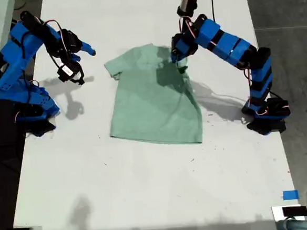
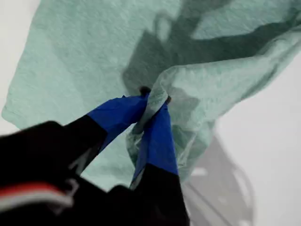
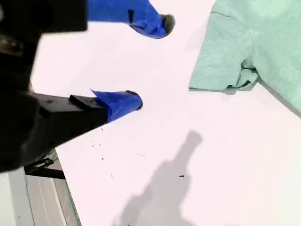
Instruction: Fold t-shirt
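my first gripper (image 2: 153,110) closest to lens, jaws clamped on bunched t-shirt (image 1: 155,96) edge. shirt mid-table (image 1: 148,189), long axis running away from exterior camera, neck at far end, hem nearer. my second gripper (image 3: 150,61) beside sleeve, jaws apart, holding nothing.

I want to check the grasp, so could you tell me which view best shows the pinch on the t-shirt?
The first wrist view: my first end effector is shut on a bunched fold of the t-shirt. The exterior view shows the whole shirt but hides the pinch. The second wrist view shows only a sleeve.
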Available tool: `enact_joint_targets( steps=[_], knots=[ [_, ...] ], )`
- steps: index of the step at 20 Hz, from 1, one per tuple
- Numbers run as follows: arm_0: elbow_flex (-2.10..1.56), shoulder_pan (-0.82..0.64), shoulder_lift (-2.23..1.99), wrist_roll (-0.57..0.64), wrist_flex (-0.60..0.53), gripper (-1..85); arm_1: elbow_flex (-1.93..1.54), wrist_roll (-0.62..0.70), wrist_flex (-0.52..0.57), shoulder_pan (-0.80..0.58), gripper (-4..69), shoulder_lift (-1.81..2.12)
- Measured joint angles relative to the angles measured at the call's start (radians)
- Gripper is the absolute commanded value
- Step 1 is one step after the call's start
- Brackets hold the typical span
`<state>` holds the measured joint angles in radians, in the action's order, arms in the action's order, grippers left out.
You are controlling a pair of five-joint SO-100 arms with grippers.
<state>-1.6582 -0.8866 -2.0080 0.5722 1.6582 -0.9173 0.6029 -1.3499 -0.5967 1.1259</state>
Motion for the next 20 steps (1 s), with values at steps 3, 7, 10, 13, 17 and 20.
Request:
enact_joint_targets(
  steps=[3, 7, 10, 13, 17, 20],
  knots=[
    [0.000, 0.000, 0.000, 0.000, 0.000, 25.4, 0.000, -0.083, 0.089, 0.029, -0.1, -0.118],
    [0.000, 0.000, -0.012, 0.000, 0.000, 25.8, 0.138, -0.060, 0.077, 0.031, 29.6, -0.155],
    [-0.008, 0.000, -0.012, 0.000, -0.002, 25.9, 0.167, -0.017, -0.017, 0.014, 26.2, -0.080],
    [-0.018, 0.000, 0.006, 0.000, -0.026, 25.9, 0.167, 0.017, -0.143, -0.044, 24.2, 0.052],
    [-0.018, 0.006, 0.087, 0.000, -0.092, 26.7, 0.124, 0.040, -0.222, -0.046, 21.4, 0.186],
    [-0.018, 0.006, 0.193, 0.006, -0.170, 27.2, 0.048, 0.041, -0.224, -0.028, 20.1, 0.238]
  ],
)
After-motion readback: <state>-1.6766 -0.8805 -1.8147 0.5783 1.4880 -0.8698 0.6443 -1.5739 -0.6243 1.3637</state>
